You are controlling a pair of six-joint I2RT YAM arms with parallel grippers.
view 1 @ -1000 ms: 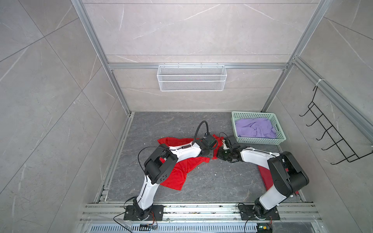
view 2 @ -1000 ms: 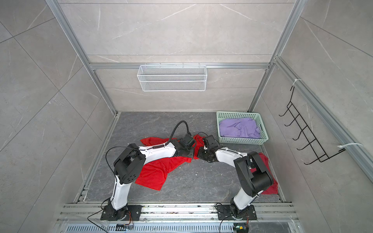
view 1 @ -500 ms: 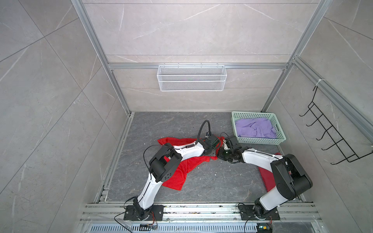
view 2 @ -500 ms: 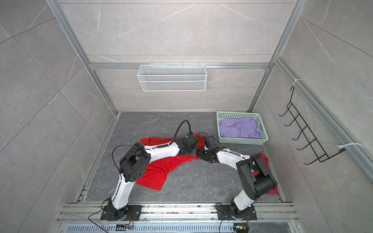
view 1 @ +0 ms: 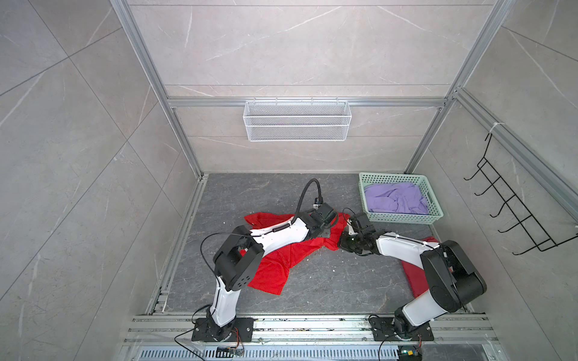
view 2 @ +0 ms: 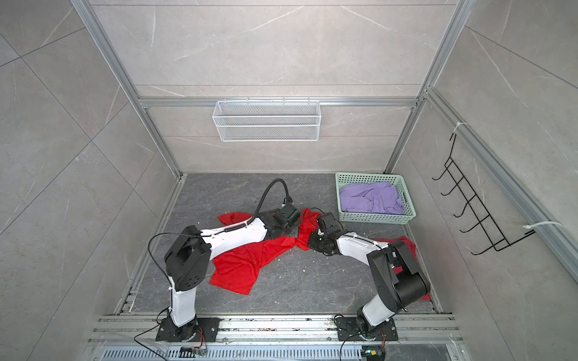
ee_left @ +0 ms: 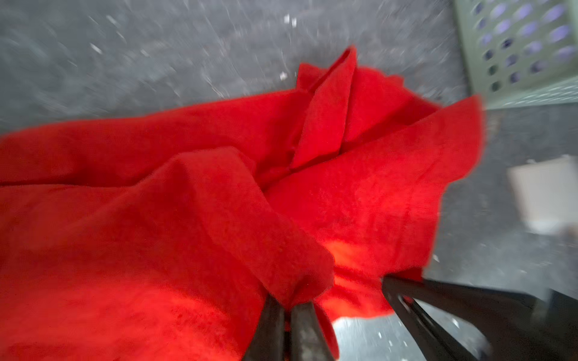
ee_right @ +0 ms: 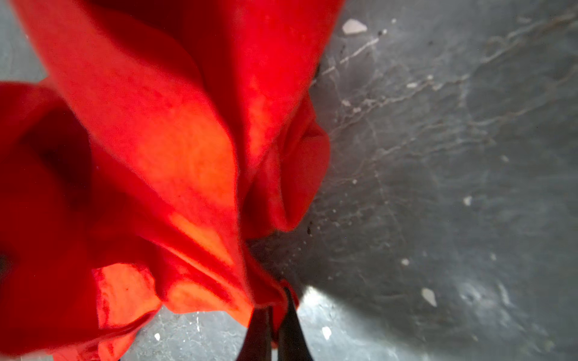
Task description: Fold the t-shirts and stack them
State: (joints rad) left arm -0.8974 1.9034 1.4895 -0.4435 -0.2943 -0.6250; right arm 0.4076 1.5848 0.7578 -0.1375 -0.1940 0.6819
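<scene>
Over the last second the left gripper (ee_left: 289,304) has closed from part-open to shut, and its two dark fingers (ee_left: 271,326) now pinch a rolled fold of the bright red t-shirt (view 1: 275,265). The left gripper has also risen a little, while the right arm has barely shifted.

There are three t-shirts. The bright red t-shirt lies spread and rumpled on the grey table (view 1: 328,281), to the left of the mint-green basket (view 1: 403,219) in both top views. One end is bunched just off the basket's near left corner, and the rest trails away from the basket under the left arm. The lavender t-shirt (view 1: 394,200) is crumpled inside the basket. The darker red t-shirt (view 1: 412,276) lies on the table on the near side of the basket, partly covered by the right arm.

There are two grippers, and both meet at the bunched end of the bright red t-shirt beside the basket's left wall. The right gripper (ee_right: 273,308) is fully closed, with a gathered pleat of the same shirt clamped between its tips. The cloth rises from that pinch off the table.

There is one basket. One white wire shelf (view 1: 297,120) hangs on the back wall, above and left of the basket in the view. One black hook rack (view 1: 513,215) hangs on the side wall to the basket's right.
</scene>
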